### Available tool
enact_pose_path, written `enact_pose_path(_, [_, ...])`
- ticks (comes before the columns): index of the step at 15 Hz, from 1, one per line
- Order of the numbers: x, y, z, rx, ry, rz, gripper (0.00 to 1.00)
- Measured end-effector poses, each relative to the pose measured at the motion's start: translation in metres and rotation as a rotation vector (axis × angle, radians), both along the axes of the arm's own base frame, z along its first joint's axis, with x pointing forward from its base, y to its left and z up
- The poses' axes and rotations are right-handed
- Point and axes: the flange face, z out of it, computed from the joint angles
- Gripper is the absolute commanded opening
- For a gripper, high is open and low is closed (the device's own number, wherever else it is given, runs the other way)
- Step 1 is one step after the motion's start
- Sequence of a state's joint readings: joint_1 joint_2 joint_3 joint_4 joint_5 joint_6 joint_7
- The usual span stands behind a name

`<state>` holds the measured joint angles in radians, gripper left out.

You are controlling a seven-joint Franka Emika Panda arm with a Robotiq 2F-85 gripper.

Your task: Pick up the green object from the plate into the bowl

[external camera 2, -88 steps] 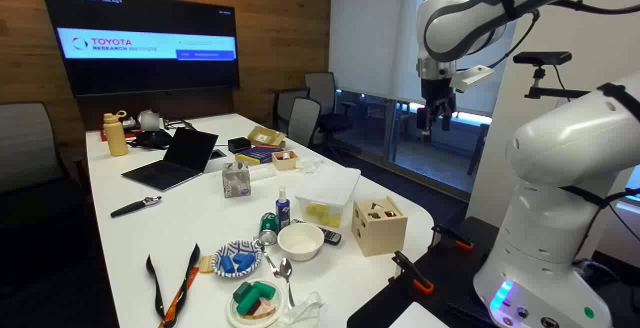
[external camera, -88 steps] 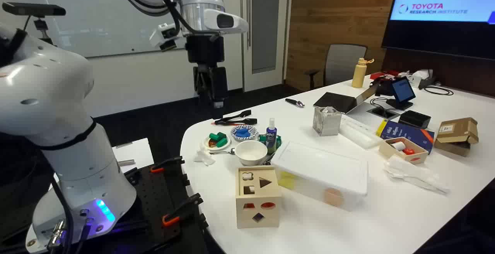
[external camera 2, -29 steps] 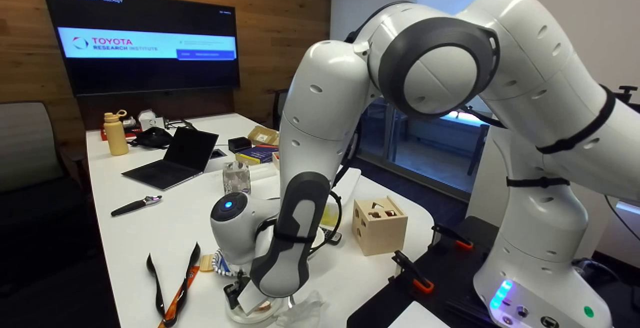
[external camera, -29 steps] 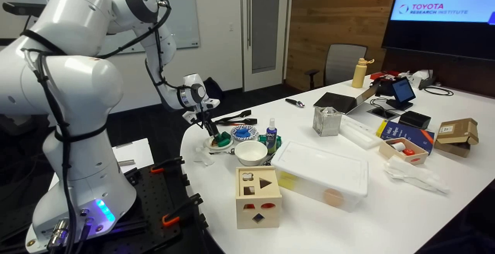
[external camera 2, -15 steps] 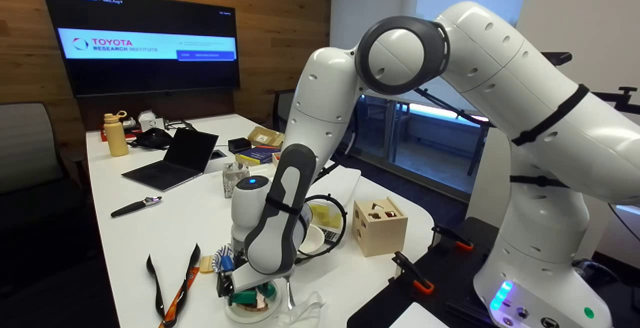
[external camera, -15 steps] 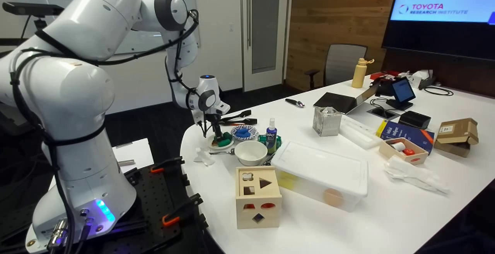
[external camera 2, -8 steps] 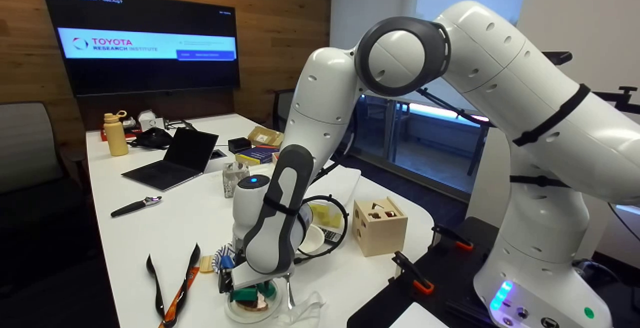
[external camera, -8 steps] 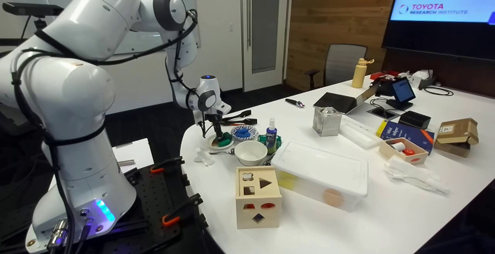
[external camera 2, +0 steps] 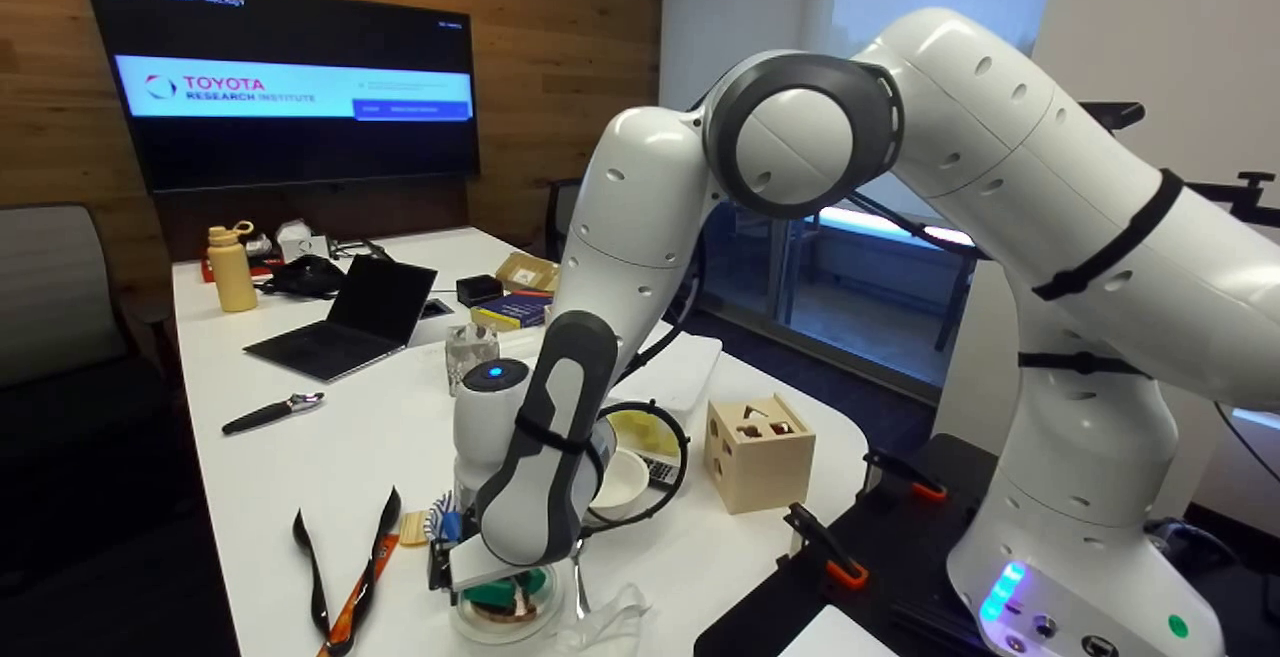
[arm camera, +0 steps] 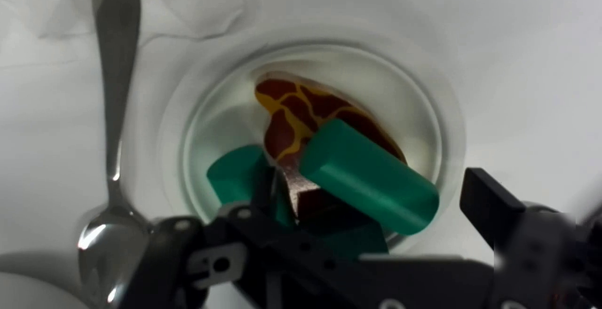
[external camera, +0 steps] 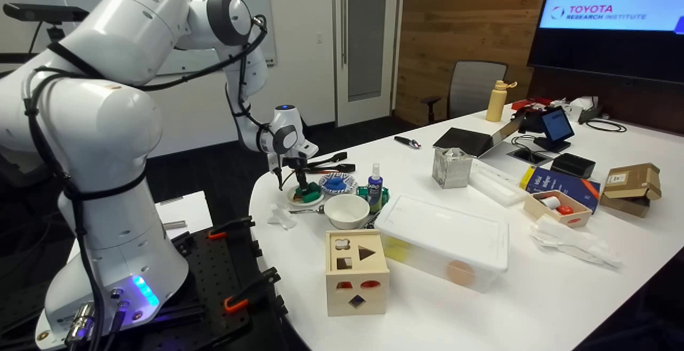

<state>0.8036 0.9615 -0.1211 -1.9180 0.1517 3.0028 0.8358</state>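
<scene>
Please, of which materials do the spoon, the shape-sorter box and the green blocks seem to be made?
Spoon: polished metal, likely steel; sharp, bright highlights.
Shape-sorter box: probably matte, unpainted wood; pale tan faces.
Green blocks: painted wood or plastic, unclear; smooth, soft sheen along one.

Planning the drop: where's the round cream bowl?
In an exterior view, the cream bowl sits right of the round white plate, behind the pale wooden cubic box.
</scene>
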Motion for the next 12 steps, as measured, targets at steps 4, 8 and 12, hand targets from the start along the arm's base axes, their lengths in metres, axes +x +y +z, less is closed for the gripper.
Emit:
enact_pose_path(4, [0.001,0.008,-0.009,-0.008,-0.014,-0.01,0.72])
enact_pose_path(8, [0.005,0.015,-0.01,-0.009,-0.033,0.0,0.44])
enact_pose_path(12, [0.01,0.02,-0.004,-0.005,-0.052,0.008,0.13])
